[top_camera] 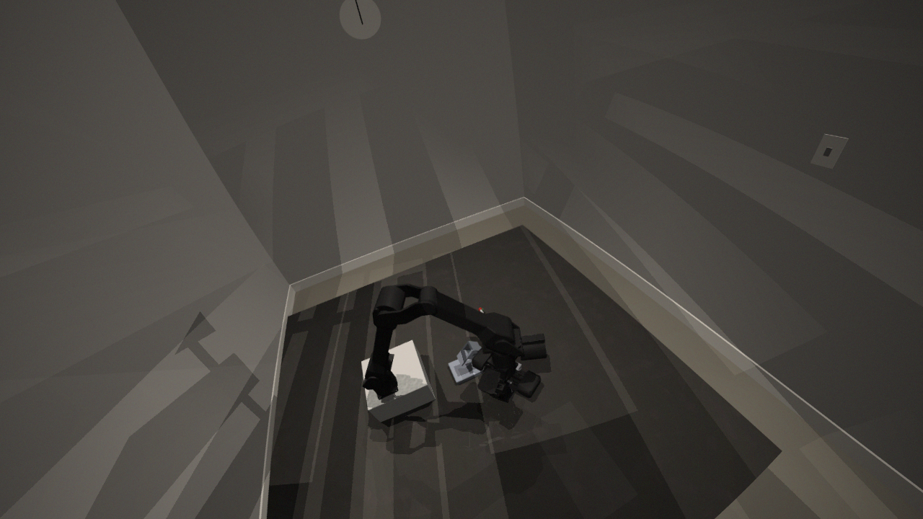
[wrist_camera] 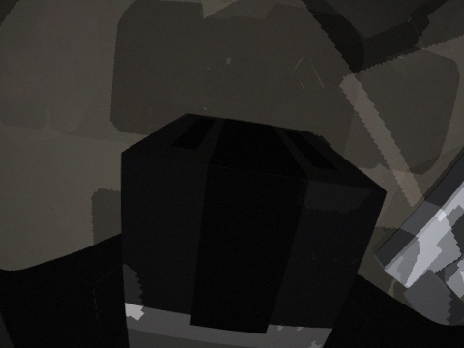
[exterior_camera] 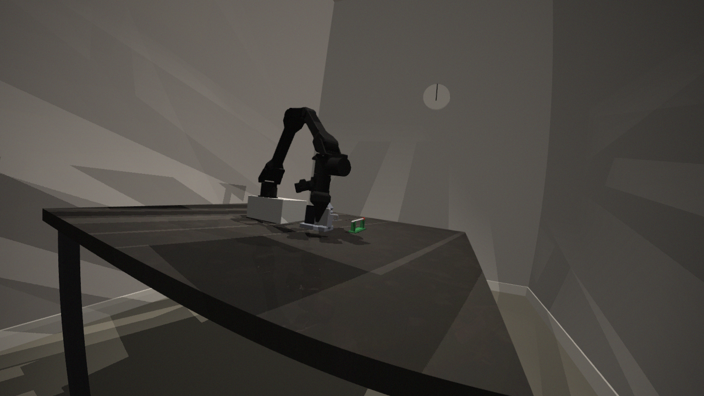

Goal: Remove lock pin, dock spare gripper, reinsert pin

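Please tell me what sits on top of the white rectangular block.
On the white rectangular block stands the black jointed arm's base; the surface directly beneath that base is covered and cannot be seen.

We could read no text, label, brand, number or sign in any of the three views.
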Controlling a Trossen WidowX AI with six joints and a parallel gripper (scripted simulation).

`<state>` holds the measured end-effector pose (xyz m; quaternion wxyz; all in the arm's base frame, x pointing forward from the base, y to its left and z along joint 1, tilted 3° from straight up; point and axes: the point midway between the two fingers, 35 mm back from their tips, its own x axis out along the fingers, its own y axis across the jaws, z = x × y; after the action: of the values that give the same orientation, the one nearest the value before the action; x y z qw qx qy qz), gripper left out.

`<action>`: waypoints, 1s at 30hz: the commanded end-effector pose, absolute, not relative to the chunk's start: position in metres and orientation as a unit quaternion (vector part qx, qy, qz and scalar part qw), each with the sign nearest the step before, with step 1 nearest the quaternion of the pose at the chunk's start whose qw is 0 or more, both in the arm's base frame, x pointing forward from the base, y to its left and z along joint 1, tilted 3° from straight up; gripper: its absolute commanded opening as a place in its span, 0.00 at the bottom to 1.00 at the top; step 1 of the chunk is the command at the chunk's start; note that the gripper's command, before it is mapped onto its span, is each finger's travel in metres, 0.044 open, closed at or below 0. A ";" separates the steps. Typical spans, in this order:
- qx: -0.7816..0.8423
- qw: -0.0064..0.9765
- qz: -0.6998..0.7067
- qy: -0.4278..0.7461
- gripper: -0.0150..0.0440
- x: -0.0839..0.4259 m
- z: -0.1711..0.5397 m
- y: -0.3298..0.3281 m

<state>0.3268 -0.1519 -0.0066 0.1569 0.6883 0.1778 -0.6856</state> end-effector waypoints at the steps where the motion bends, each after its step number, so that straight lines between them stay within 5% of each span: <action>1: 0.698 0.127 -0.690 0.141 0.25 0.327 -0.003 -0.153; 30: 0.708 0.047 -0.702 0.061 0.25 0.325 -0.046 -0.151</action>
<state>0.3229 -0.1500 -0.0444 0.0462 0.7056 0.0654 -0.7040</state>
